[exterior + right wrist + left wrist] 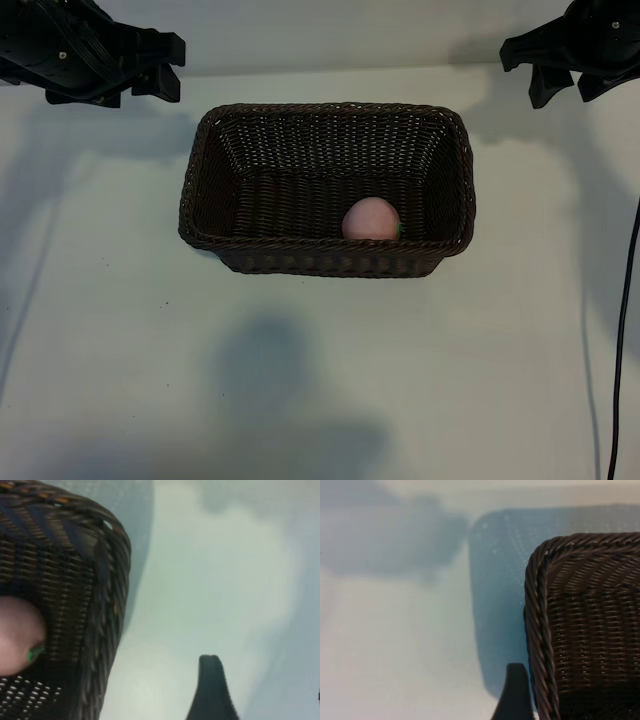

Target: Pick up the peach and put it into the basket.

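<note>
Wicker basket (326,190) is recorded at table centre in the exterior view, with the peach (371,218) resting inside against its near wall. Left gripper (150,65) is parked beyond the far-left corner, right gripper (545,70) beyond the far-right; both are spread and empty. Left wrist view: only a basket corner (585,625) is shown. Right wrist view: peach (17,632) is confirmed inside. Placement is judged complete; a withdrawal clear of the rim is advised.

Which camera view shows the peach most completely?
The exterior view: the peach shows nearly whole inside the basket, against its near wall. The right wrist view shows only part of it, cut by the picture's edge. The left wrist view shows none.
</note>
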Robot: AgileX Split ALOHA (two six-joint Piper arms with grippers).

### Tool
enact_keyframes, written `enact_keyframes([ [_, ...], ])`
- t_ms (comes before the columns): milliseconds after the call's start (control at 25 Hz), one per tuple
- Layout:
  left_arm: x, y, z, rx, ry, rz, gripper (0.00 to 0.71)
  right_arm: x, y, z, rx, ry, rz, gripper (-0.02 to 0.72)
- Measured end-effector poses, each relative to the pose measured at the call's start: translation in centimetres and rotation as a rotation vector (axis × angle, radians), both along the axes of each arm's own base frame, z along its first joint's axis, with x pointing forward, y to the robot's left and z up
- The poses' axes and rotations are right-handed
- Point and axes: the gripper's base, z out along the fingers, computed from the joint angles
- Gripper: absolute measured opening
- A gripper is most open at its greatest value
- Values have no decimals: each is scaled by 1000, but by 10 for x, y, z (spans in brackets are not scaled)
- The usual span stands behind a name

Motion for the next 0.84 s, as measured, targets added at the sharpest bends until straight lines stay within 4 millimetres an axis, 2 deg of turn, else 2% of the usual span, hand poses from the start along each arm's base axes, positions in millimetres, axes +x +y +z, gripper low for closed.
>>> enact_keyframes([
  [840, 0, 0, 0, 3, -1, -1, 572, -2, -1, -1, -8, 27, 5, 493],
])
